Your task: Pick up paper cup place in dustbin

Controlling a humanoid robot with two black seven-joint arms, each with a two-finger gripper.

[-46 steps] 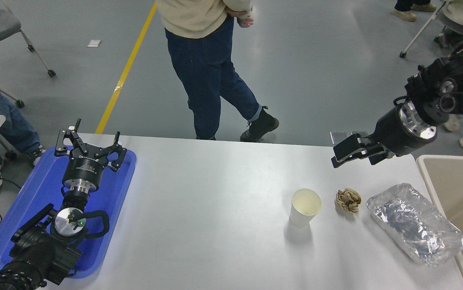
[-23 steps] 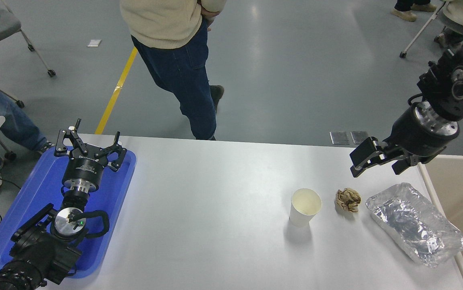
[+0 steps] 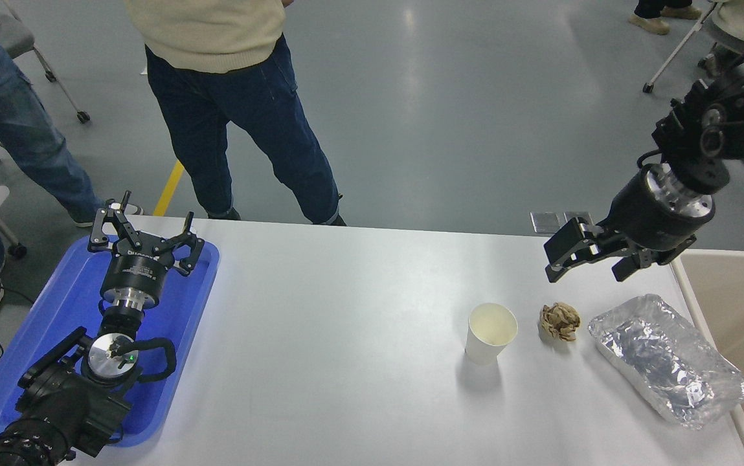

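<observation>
Paper cup (image 3: 491, 332) upright, right of centre on white table (image 3: 346, 336), untouched | brown paper ball (image 3: 560, 321) just beside it, foil container (image 3: 668, 360) further right | dustbin (image 3: 734, 285) at right edge | right gripper (image 3: 588, 257) above, upper right, fingers apart, empty | left gripper (image 3: 145, 234) parked over blue tray (image 3: 35, 343), lower left, fingers spread.

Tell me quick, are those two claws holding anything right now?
Left gripper: open, empty, parked over the blue tray.
Right gripper: open, empty, in the air beyond the paper cup.
</observation>
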